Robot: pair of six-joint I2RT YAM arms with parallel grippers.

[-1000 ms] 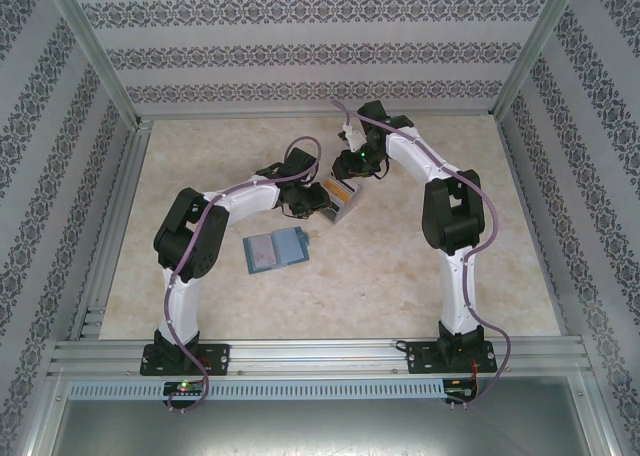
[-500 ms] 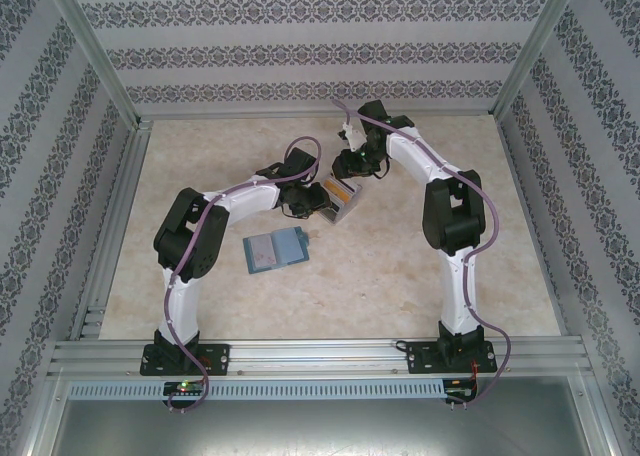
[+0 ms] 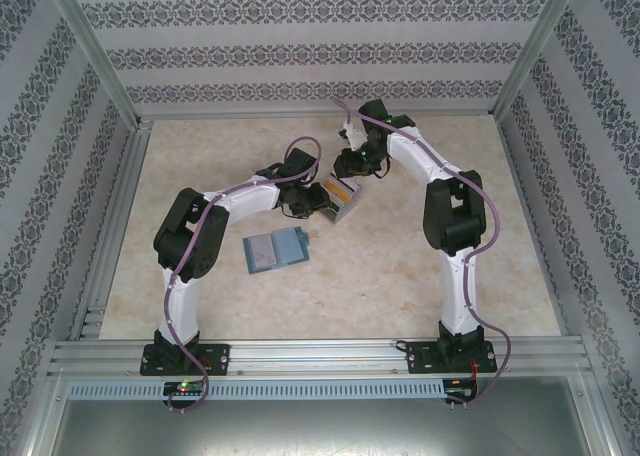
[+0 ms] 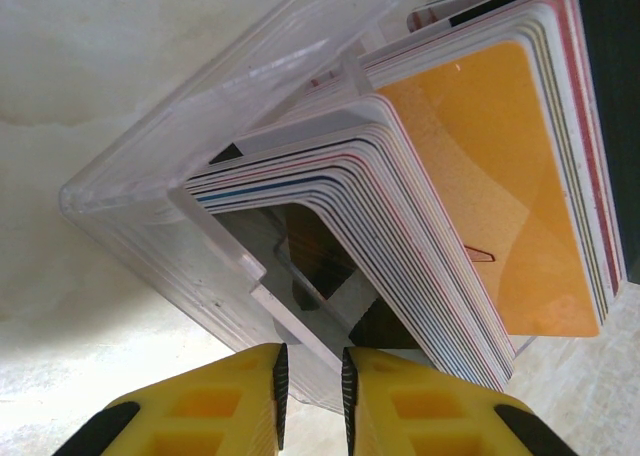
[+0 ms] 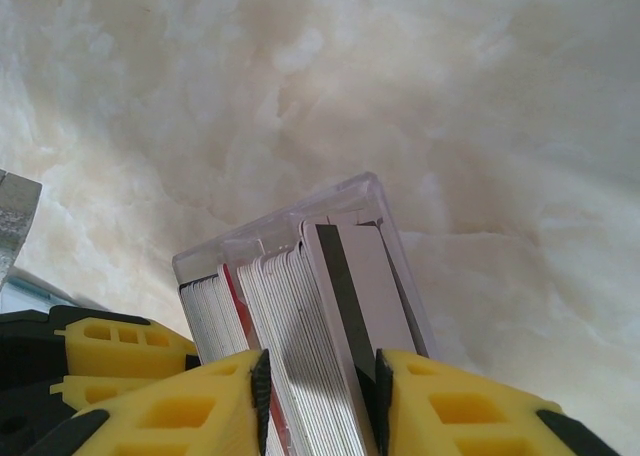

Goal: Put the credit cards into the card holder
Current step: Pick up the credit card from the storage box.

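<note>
The card holder (image 3: 276, 248) lies open left of the tabletop's centre, toward the near edge. Farther in, the left gripper (image 4: 311, 381), nearly closed, pinches the wall of the clear box (image 4: 170, 166). The right gripper (image 5: 320, 401) straddles several upright credit cards (image 5: 300, 306), closing but not yet clamping them. The holder lies near-left of it, closer to the left arm.

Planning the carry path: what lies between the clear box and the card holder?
Top view: bare table between clear box and card holder; left tool at the box's edge.
</note>
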